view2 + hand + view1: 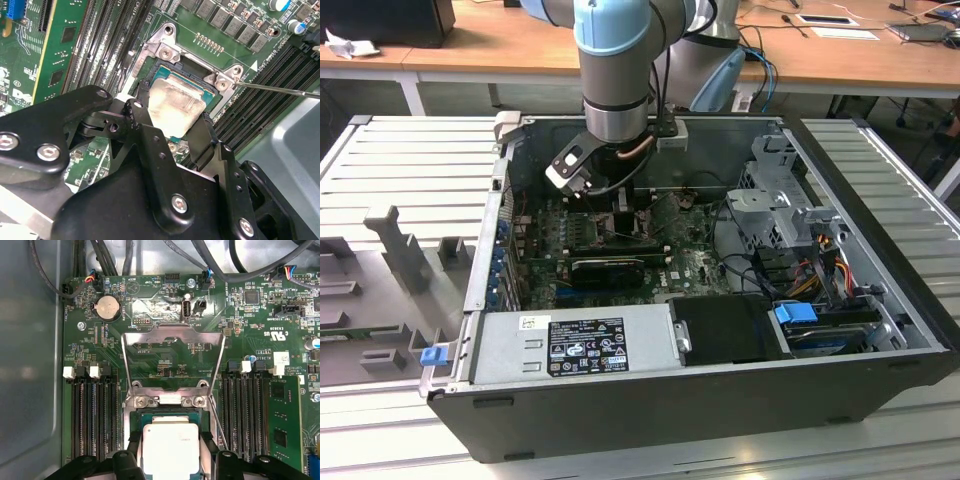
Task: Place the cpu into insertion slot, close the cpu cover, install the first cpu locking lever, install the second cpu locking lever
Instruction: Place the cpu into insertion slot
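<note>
Seating: the cpu point(171, 449) lies square over the insertion slot point(150, 401), either in it or just above it; I cannot tell whether it is fully down.
Grip: the hand point(171, 440) is open wide on the cpu, with a finger point(142, 117) against each of two opposite edges. That leaves the flat top and the other two edges free to line up with the slot's rim.
Cover: the cpu cover point(172, 330) stands tipped back on its hinge, at the slot's edge away from the hand, so the slot is open from above.
Lever: a thin locking lever point(280, 90) angles off one corner of the slot, unlatched and apart from the fingers.
Edges: rows of memory slots point(92, 415) flank the slot on both sides, close beside the fingers. Room looks tight sideways and freer upward.
Surroundings: the motherboard point(165, 290) lies flat in an open computer case point(670, 410) on the bench point(410, 170). The arm point(615, 60) reaches down toward the case's far side, on the exterior view's left of centre.
</note>
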